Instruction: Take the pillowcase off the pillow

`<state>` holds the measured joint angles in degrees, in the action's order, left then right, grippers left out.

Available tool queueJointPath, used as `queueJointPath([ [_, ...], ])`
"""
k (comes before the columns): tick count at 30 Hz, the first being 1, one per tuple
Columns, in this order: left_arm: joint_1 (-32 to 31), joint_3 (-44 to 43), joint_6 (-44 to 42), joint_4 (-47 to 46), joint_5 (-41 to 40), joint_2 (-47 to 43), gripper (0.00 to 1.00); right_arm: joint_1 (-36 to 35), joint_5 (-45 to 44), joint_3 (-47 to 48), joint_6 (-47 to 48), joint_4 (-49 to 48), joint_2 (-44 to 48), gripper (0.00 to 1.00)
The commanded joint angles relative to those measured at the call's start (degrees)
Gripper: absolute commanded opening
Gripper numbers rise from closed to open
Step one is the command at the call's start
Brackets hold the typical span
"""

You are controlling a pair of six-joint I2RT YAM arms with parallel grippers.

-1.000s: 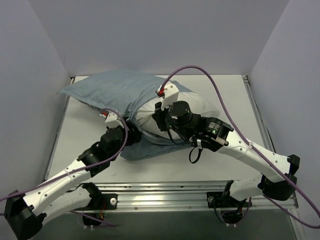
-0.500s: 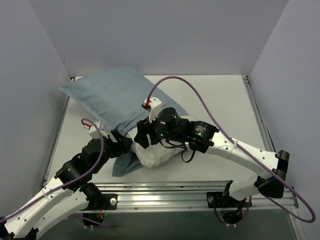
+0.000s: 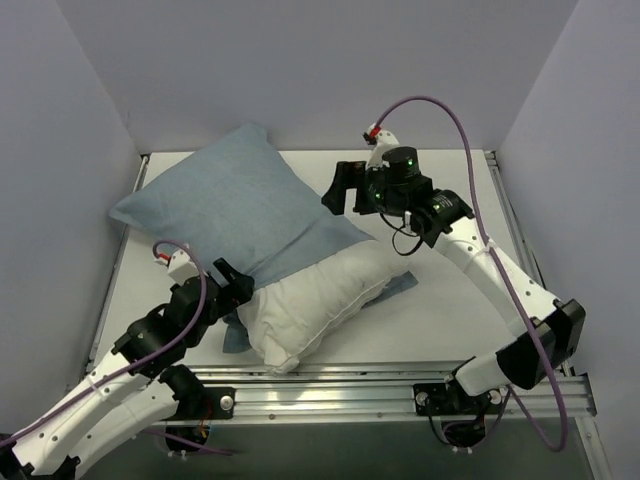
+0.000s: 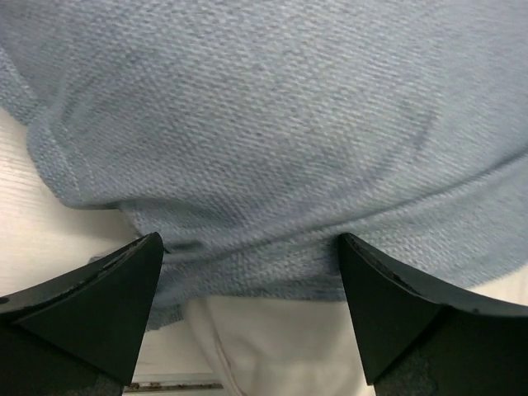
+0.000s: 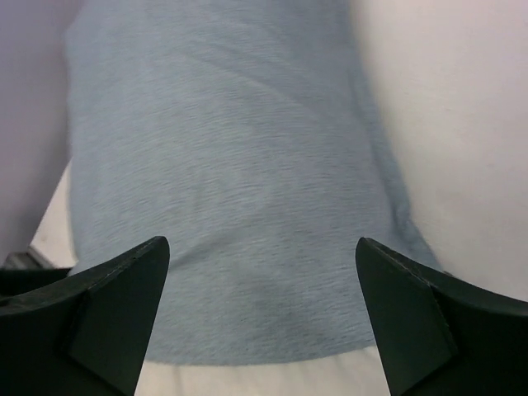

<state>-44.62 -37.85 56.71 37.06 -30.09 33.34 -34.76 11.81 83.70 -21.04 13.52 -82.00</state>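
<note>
The light blue-grey pillowcase (image 3: 225, 205) lies across the table's far left and covers the far part of the pillow. The white pillow (image 3: 310, 300) sticks out of its opening toward the near edge. My left gripper (image 3: 236, 288) is open at the case's near hem. In the left wrist view its jaws (image 4: 250, 241) stand wide apart over blue fabric (image 4: 272, 124), with white pillow (image 4: 272, 346) below. My right gripper (image 3: 334, 192) hangs open above the case's right edge. In the right wrist view it (image 5: 262, 243) holds nothing, above pillowcase (image 5: 223, 190) and a strip of pillow (image 5: 264, 378).
The white table (image 3: 455, 290) is walled by grey panels at the left, back and right. A metal rail (image 3: 330, 385) runs along the near edge by the arm bases. A purple cable (image 3: 440, 105) loops above the right arm.
Both grippers opened. The right one let go of the pillow and moved toward the back. The pillow's white end now lies further out of the case, near the front.
</note>
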Motion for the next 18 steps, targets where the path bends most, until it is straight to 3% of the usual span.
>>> queueJointPath([
  [1, 2.3, -1.6, -2.2, -3.3, -1.9, 4.0, 0.96, 4.0, 5.4, -4.5, 0.5, -2.7, -5.0, 0.91],
  [3, 5.2, -1.1, -4.7, -5.8, 1.8, 7.5, 0.97, 3.9, 9.5, -6.8, 0.9, -5.1, -7.5, 0.91],
  [6, 9.5, -0.7, -8.0, -11.1, 8.9, 12.8, 0.97, 1.8, 20.2, -13.5, 1.0, -9.6, -7.7, 0.75],
  [7, 10.2, -0.7, -9.0, -13.9, 10.3, 14.1, 0.97, -0.9, 21.7, -16.3, 2.1, -9.7, -7.1, 0.49],
  [9, 10.6, -1.0, -11.9, -16.2, 11.8, 17.7, 0.97, -4.5, 22.6, -18.9, 3.4, -9.3, -4.4, 0.26],
  [10, 10.6, -1.4, -12.8, -18.3, 12.8, 18.9, 0.97, -6.4, 23.3, -20.2, 3.5, -9.6, -3.2, 0.09],
  [11, 10.6, -1.7, -13.7, -19.4, 13.6, 20.0, 0.97, -9.9, 26.1, -23.1, 2.9, -10.3, -0.3, 0.02],
  [18, 10.5, -10.6, -21.9, -28.1, 23.6, 33.6, 0.97, -26.2, 22.0, -27.2, -2.3, -13.0, 12.1, 0.00],
])
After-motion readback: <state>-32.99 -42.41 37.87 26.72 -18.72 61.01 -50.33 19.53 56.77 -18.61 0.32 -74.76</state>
